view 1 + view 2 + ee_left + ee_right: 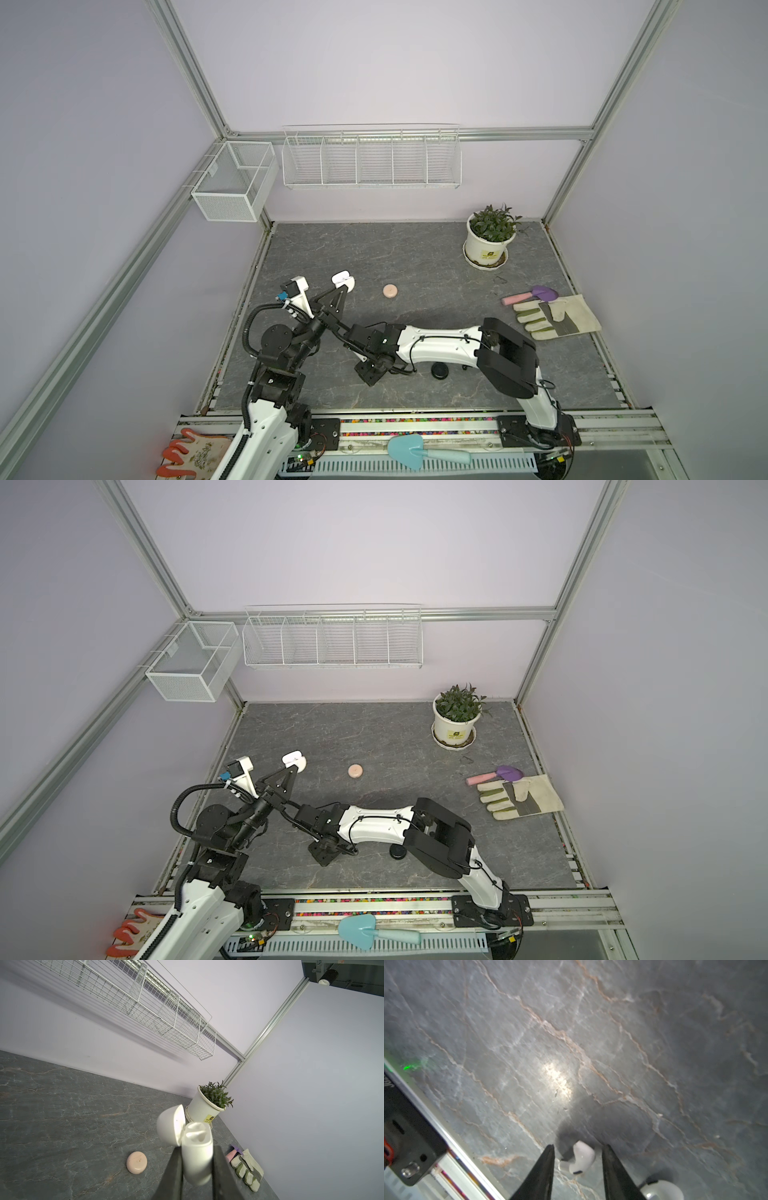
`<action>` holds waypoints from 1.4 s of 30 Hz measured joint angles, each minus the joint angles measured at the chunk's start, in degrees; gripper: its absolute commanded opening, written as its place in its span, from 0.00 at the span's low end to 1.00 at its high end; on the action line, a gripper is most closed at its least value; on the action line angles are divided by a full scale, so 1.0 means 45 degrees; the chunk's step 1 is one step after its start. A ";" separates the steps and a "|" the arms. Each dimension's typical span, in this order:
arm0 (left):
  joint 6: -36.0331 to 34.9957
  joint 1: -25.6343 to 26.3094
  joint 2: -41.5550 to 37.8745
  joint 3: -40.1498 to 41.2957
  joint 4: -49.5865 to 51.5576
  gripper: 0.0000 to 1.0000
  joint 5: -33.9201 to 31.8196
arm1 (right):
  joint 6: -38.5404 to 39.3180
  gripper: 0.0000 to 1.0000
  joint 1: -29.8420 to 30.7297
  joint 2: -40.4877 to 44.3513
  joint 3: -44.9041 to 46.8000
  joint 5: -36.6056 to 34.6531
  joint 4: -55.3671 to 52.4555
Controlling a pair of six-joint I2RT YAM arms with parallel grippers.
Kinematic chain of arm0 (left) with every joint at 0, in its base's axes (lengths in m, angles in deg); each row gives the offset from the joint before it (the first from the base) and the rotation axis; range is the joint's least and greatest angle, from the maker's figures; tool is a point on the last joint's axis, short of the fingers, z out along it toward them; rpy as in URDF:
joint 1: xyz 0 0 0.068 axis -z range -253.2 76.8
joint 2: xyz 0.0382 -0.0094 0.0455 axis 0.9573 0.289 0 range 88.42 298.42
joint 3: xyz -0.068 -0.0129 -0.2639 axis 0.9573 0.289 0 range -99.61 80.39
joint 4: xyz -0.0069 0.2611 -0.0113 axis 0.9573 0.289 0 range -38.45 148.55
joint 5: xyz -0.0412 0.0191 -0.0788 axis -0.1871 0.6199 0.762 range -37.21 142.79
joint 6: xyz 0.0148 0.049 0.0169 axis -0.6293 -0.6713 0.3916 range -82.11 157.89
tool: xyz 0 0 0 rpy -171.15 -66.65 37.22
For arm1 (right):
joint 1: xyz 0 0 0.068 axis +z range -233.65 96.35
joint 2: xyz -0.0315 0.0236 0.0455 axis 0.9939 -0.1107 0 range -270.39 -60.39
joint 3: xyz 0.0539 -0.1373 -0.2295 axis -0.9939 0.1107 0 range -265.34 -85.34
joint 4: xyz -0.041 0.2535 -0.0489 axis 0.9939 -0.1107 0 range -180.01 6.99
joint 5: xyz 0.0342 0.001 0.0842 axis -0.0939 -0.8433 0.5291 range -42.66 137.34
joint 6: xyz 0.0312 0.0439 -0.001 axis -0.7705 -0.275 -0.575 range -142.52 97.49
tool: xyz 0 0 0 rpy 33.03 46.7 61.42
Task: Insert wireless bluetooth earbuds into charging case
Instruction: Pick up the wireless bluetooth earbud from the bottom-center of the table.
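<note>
nearest you, on the front rail, lie an orange-fingered glove (187,453) and a pale blue trowel (409,451), both well to the near side of the pink case (390,291). take that pink case as your marker.

just left of it and raised off the table (415,257), your left gripper (197,1148) is clamped on the body of the white charging case (195,1136). its lid is swung open. you cannot tell whether a bud already sits inside.

on the near side of the pink case, a touch left, your right gripper (578,1147) points down with its fingers (546,1167) standing apart, holding nothing. a whitish earbud (582,1157) lies on the stone between the tips, clear of both. its stem seems to run along the fingers, not across the gap, so a plain close should catch its narrow width. this arm is the nearer one; the left is busy with the case. a second whitish piece (662,1190), probably another earbud, lies just outside one finger.

to the near right of the pink case sits a black case (439,371). further right are a potted plant (490,237) and a work glove (552,316).
</note>
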 measured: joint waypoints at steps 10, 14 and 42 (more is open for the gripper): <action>0.0000 -0.0039 -0.0015 0.0000 0.0092 0.00 -0.0019 | 0.0165 0.38 0.0413 -0.0034 -0.0136 -0.1127 -0.0714; 0.0000 -0.0083 0.0039 0.0000 0.0092 0.00 -0.0019 | 0.0277 0.37 0.0486 -0.0034 -0.0136 -0.1292 -0.0738; 0.0000 -0.0180 0.0199 0.0000 0.0083 0.00 -0.0019 | 0.0636 0.29 0.0549 -0.0690 -0.1146 -0.1326 -0.1103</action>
